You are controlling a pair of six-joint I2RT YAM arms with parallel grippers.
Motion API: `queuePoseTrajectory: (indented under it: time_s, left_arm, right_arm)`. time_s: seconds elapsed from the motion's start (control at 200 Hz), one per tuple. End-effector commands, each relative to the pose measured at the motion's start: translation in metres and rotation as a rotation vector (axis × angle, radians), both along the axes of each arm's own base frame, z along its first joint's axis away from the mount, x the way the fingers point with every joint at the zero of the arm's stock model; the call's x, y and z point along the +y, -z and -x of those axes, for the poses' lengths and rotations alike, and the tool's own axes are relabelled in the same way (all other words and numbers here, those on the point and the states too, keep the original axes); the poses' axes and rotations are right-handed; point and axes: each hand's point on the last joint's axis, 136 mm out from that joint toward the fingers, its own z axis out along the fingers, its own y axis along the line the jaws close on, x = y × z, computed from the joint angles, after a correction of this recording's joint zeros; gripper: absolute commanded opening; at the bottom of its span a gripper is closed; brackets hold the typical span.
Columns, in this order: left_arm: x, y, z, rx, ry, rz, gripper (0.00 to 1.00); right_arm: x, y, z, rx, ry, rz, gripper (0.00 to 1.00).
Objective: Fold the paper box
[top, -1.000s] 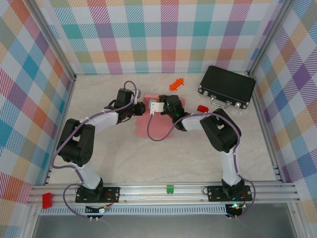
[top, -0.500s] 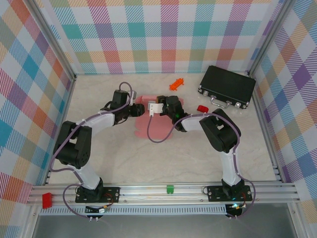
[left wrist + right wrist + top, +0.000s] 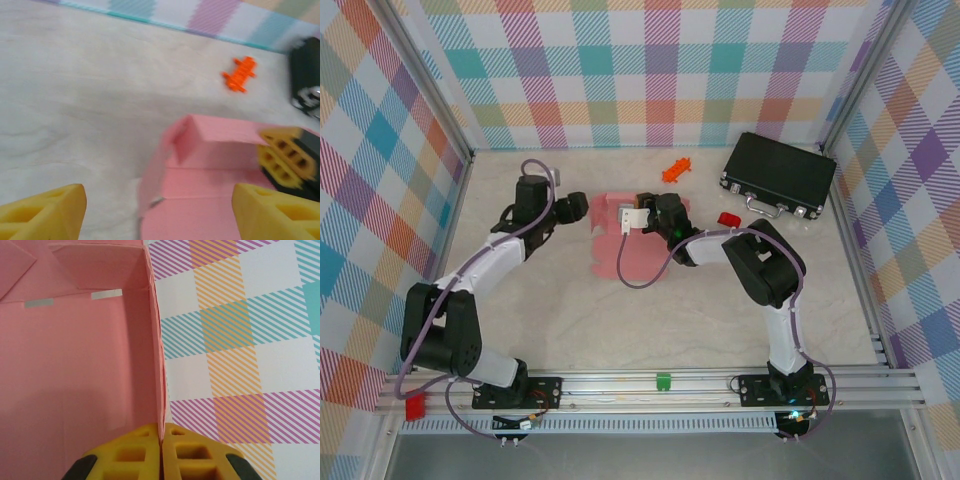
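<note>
The pink paper box (image 3: 638, 245) lies partly folded at the table's middle, its far end raised into walls. My right gripper (image 3: 642, 207) is at that far end, shut on one upright wall of the box (image 3: 75, 365); the thin pink edge runs up from between the closed yellow fingertips (image 3: 161, 440). My left gripper (image 3: 582, 208) hangs to the left of the box, apart from it. Its yellow fingers (image 3: 45, 215) stand wide open around nothing, and the box's folded left corner (image 3: 210, 175) lies ahead of them, with the right gripper's fingers (image 3: 285, 155) on the far wall.
A black hard case (image 3: 778, 176) lies at the back right. An orange piece (image 3: 675, 170) sits behind the box and a small red object (image 3: 728, 219) to its right. Plaid walls close in the table on three sides.
The left gripper has opened, let go of the box's left side and drawn back to the left. The right gripper has kept its grip in place.
</note>
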Motion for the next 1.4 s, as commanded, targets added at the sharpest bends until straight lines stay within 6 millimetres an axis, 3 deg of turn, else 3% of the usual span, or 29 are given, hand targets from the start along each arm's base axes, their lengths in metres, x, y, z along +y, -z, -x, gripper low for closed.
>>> queuePoseTrajectory:
  time_s: [0.0, 0.15, 0.39, 0.71, 1.395]
  left_arm:
    - [0.035, 0.018, -0.011, 0.095, -0.173, -0.019, 0.73]
    - [0.044, 0.053, -0.027, 0.238, -0.206, -0.017, 0.60]
    - [0.015, 0.083, -0.044, 0.296, -0.051, 0.031, 0.56]
    - [-0.014, 0.099, -0.036, 0.355, 0.112, 0.112, 0.51]
    - [-0.057, 0.097, -0.007, 0.380, 0.405, 0.212, 0.46]
  right_arm:
    - [0.007, 0.009, 0.005, -0.001, -0.030, 0.004, 0.09]
    - [0.008, 0.009, 0.005, 0.003, -0.030, 0.000, 0.09]
    - [0.009, 0.012, 0.008, 0.002, -0.045, -0.003, 0.09]
    - [0.008, 0.015, 0.010, -0.023, -0.049, 0.005, 0.10]
    - [0.007, 0.016, 0.007, -0.045, -0.025, 0.015, 0.10]
